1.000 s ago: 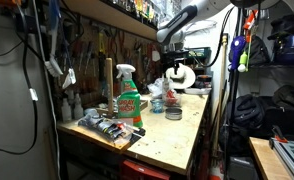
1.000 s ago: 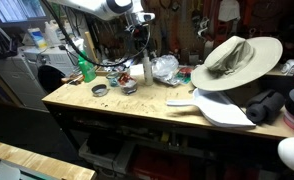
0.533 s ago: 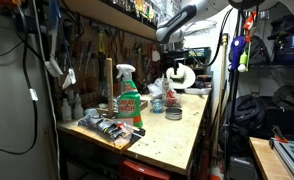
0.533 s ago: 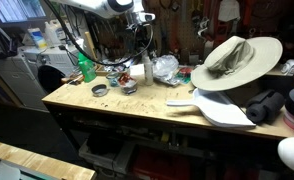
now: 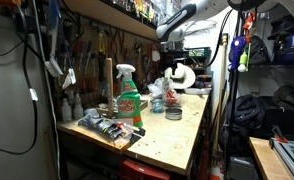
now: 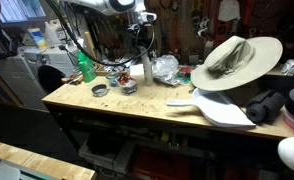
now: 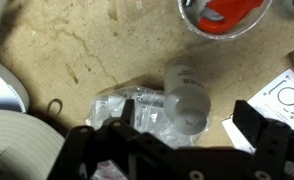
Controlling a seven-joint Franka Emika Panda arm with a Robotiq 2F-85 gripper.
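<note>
Tool point(image 7: 184, 140) jaws apart, gripping nothing, hovering right above upright grey bottle point(image 7: 187, 98), which sits against a crumpled clear plastic bag point(image 7: 127, 108) on counter point(image 7: 77, 50).

Matt whitish plastic bottle point(image 7: 185, 98), glossy crinkled clear plastic bag point(image 7: 122, 103), scuffed wooden benchtop point(image 7: 87, 45).

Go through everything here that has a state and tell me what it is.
gripper: open, above the white bottle, holding nothing
white bottle: upright, untouched
plastic bag: crumpled, beside the white bottle
spray bottle: upright
hat: crown up
</note>
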